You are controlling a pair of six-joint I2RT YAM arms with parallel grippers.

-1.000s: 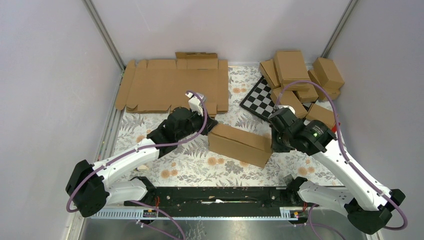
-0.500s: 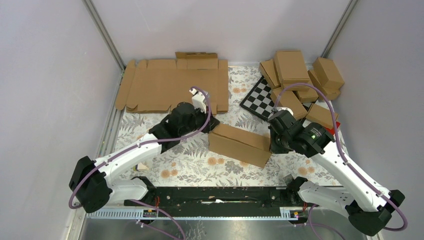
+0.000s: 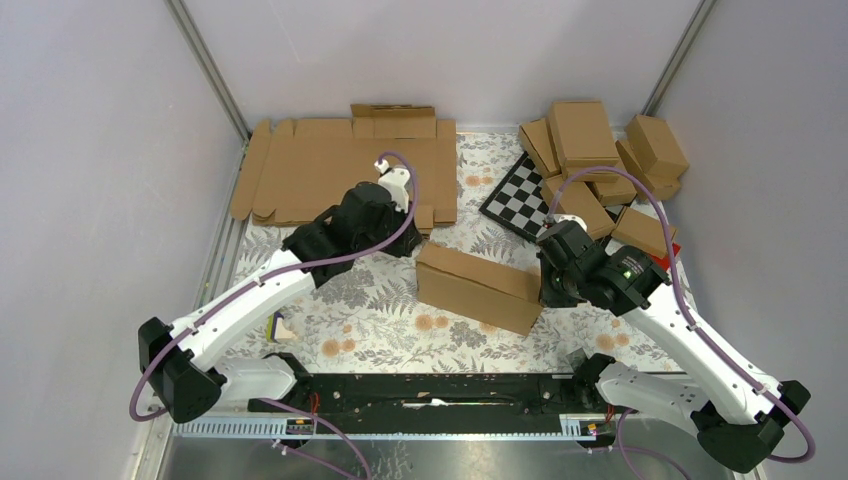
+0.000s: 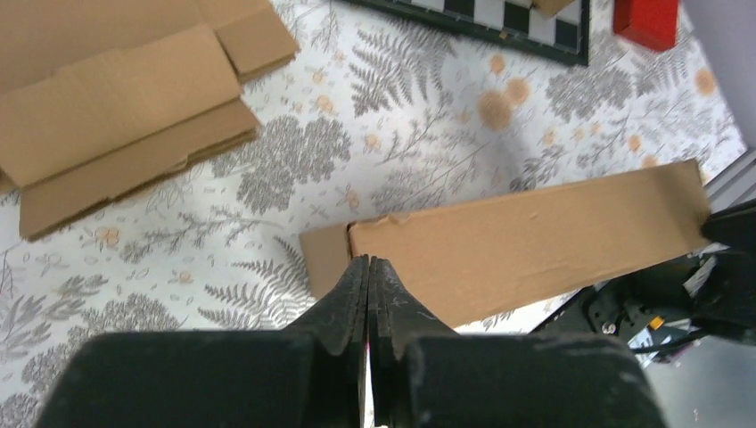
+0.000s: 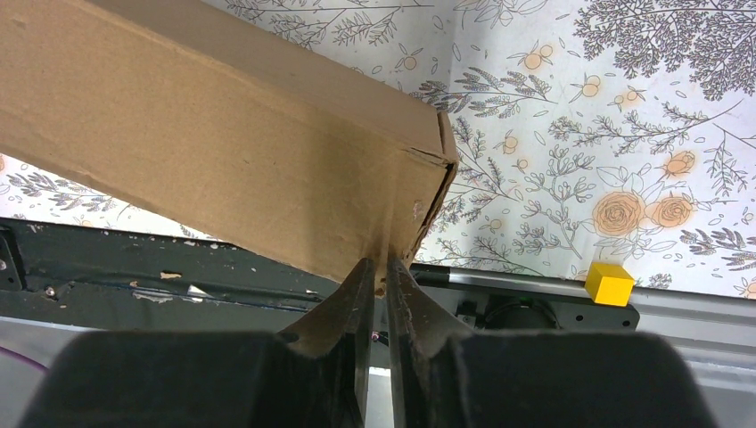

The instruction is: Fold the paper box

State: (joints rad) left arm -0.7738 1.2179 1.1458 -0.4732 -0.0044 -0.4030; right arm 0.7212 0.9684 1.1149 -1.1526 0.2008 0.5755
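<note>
From above, we are seeing the closed brown corrugated cardboard paper box (image 3: 478, 288) lying on the floral-patterned table cloth (image 3: 380, 320) between the arms, its long axis running from far-left to near-right. The right gripper (image 3: 545, 287) is touching its right end. The left gripper (image 3: 410, 247) is hanging just off its left end.

In the left wrist view, its fingers (image 4: 343, 308) are pressing together on nothing, with the box's left end just beyond their tips.

In the right wrist view, the fingers (image 5: 352, 294) are pinching the box's end wall, so we are judging the right arm the nearer.
</note>
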